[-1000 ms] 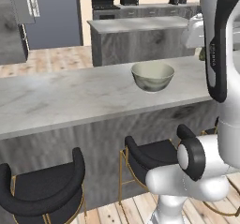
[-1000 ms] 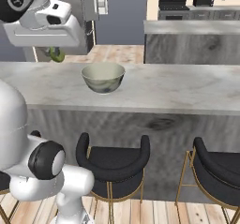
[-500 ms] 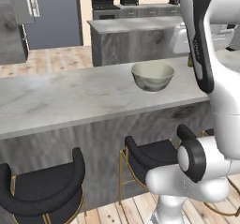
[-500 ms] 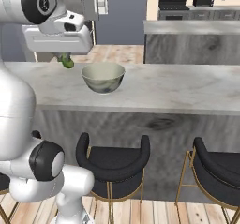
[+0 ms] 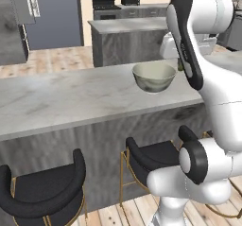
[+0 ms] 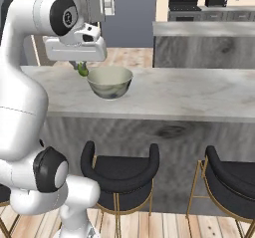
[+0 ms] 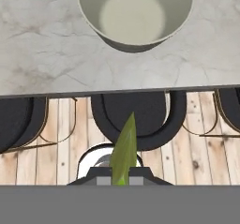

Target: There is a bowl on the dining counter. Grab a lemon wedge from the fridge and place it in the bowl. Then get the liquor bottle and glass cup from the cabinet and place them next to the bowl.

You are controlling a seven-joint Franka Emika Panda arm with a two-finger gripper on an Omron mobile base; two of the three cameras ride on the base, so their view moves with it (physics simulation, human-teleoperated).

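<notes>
The pale bowl [image 6: 110,82] stands on the marbled dining counter [image 6: 189,95], near its front edge. My gripper [image 6: 81,68] hangs just left of the bowl's rim in the right base view, shut on a green-yellow lemon wedge [image 6: 83,72]. The hand view looks down past the wedge [image 7: 124,152], which sticks out between the fingers over the stools and floor. The bowl [image 7: 135,12] lies ahead, with nothing in it. From the left base, my own arm covers the gripper, just right of the bowl [image 5: 153,75].
Black stools with gold legs [image 6: 120,171] stand along the counter's front. A shorter grey island [image 5: 130,40] sits behind the counter, with a stove and microwave further back. The dark fridge [image 5: 12,36] is at the far left.
My arm has swung the lemon wedge in toward the bowl and lowered it, from well off to the bowl's side to right beside its rim. The bowl has stayed put.
</notes>
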